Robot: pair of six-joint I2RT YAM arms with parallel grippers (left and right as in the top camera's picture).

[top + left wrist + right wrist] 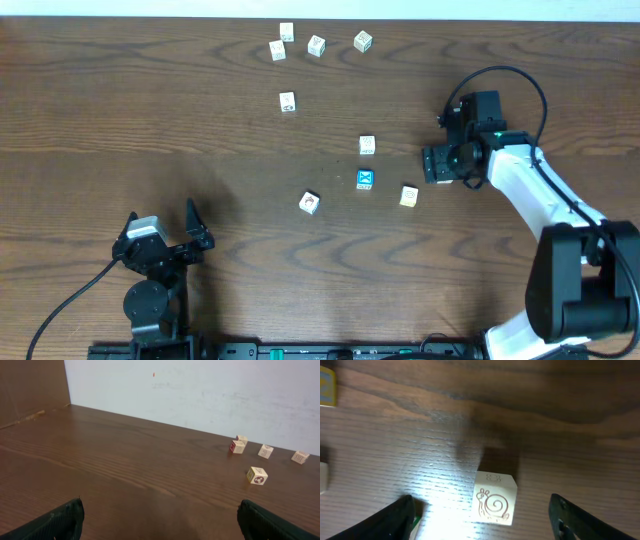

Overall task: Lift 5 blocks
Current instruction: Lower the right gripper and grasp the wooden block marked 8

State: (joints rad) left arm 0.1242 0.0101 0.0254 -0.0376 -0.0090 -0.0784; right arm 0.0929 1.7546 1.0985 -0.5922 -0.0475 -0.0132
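Between the wide-apart fingers of my right gripper [481, 499] a cream block with a snail drawing [494, 498] stands on the table, a gap on each side. In the overhead view the right gripper [432, 164] covers that spot. Just left of it lie the yellowish block [409, 196], the blue X block [365, 180] and a cream block [367, 145]. The block with the reddish-brown picture [309, 202] is farther left. A yellow-edged block [325, 387] shows at the wrist view's top left corner. My left gripper [162, 210] [161, 503] rests open and empty at the front left.
Several other whitish cubes [316, 45] cluster at the table's back edge, among them a red-marked one [363, 41]. One more [287, 101] [257, 475] lies nearer. A white wall [200, 390] stands behind the table, and a brown panel [30, 385] at its left.
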